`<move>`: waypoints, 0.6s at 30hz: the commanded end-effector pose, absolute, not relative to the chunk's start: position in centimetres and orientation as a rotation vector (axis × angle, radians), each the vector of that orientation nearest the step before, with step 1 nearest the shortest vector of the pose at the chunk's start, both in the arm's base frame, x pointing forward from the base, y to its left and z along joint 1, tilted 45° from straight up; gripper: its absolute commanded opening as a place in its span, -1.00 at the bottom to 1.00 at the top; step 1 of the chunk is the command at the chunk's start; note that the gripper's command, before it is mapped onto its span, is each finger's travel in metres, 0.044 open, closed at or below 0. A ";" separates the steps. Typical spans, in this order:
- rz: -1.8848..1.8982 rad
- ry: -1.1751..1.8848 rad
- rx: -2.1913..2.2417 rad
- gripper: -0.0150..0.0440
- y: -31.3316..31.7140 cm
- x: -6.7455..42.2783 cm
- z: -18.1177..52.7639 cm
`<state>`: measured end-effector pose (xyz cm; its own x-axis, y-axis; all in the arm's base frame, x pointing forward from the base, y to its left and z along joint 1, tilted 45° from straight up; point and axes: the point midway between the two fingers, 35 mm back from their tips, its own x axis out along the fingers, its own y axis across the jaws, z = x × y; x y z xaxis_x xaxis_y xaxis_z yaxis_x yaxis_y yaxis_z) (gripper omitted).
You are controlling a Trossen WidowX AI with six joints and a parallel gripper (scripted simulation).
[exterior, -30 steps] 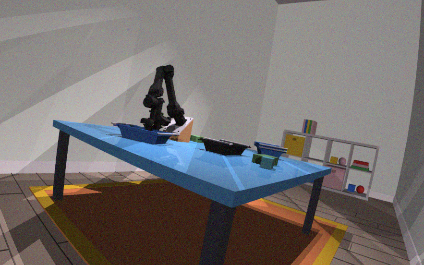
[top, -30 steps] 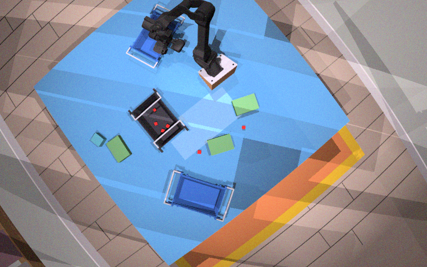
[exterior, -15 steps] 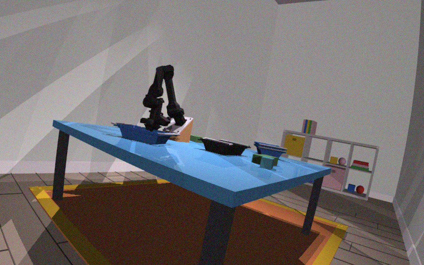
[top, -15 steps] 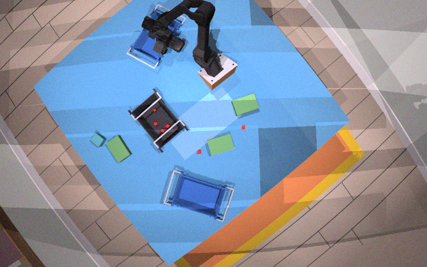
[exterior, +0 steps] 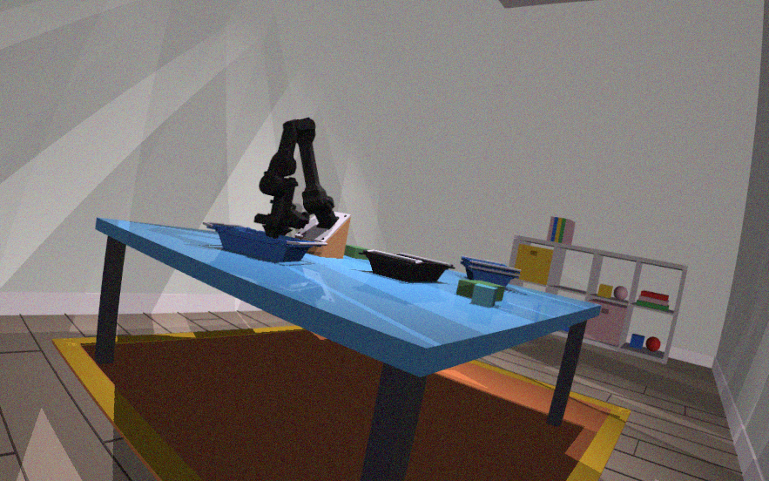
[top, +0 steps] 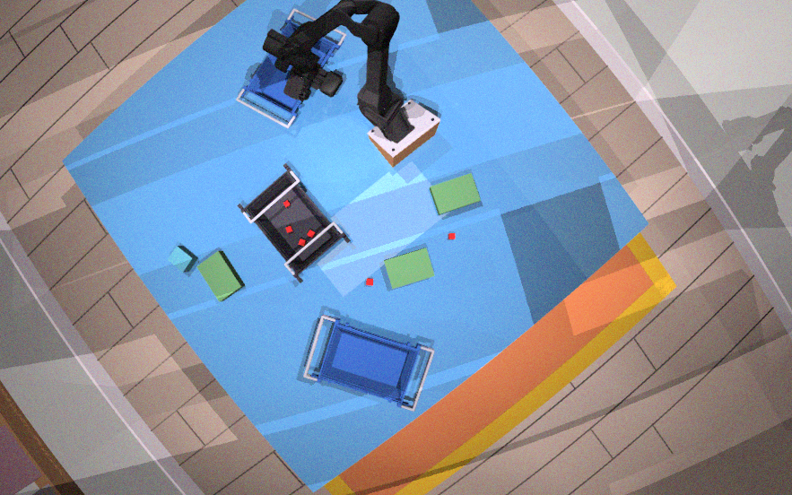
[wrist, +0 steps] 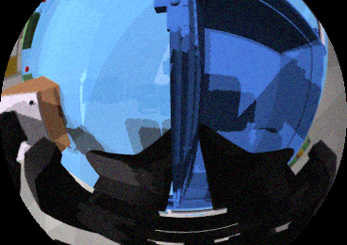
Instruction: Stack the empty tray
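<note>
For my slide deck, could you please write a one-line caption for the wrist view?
Gripper shut on the side wall of the empty blue tray, seen from above the blue table.

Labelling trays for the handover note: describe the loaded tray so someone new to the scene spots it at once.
On the blue table, look near the middle, away from the arm's base. The loaded tray is the only black one, holding small red blocks, with white wire bars lying across its top near each end. The two other trays are blue and empty, one gripped in the jaws.

top: overhead | exterior: low, side-on | wrist: close | shared: table (top: 509, 153)
</note>
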<state>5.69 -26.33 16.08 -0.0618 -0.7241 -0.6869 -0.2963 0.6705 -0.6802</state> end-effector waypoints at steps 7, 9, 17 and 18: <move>-0.418 1.647 -0.838 -0.49 -25.1 6.1 17.1; -0.417 1.647 -0.837 -0.49 -24.4 6.2 17.9; -0.418 1.646 -0.837 -0.49 -21.1 6.3 20.9; -0.418 1.646 -0.838 -0.49 -20.8 6.2 21.2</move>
<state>6.26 -22.00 19.65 -0.0649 -0.7051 -0.7061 -0.3021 0.6883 -0.6595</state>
